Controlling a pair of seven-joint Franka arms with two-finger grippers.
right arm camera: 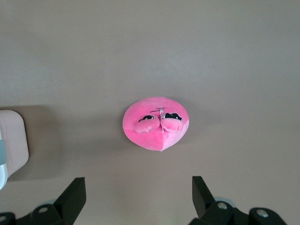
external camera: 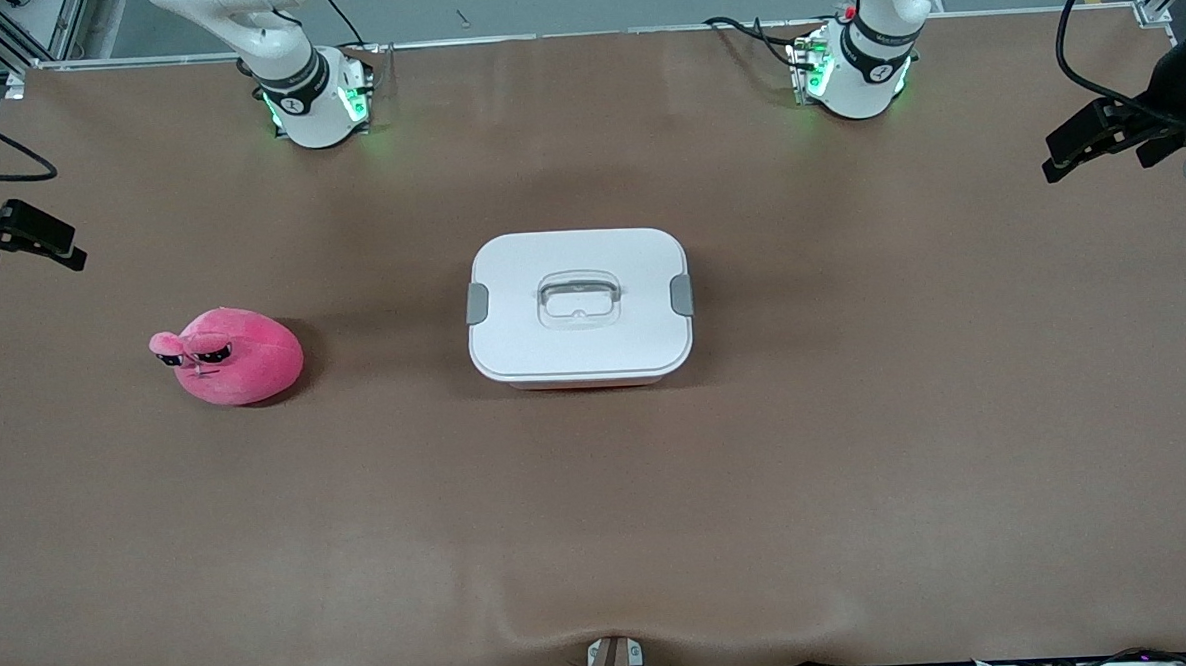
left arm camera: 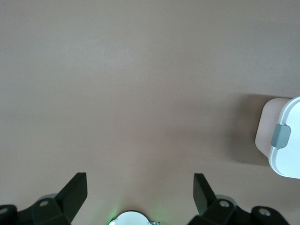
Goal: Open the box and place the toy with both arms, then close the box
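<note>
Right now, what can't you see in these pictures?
- Inside the box: hidden by its shut white lid in the front view.
- Most of the box: cut off by the edge in both wrist views.
- The toy's underside: hidden against the table.
- Both arms' upper parts: cut off at the front view's top.

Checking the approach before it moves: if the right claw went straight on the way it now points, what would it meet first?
Probably the toy: the right claw, open, hangs above it with the plush almost centred between its fingers. Depth is unclear; it might just touch the table beside it.
</note>
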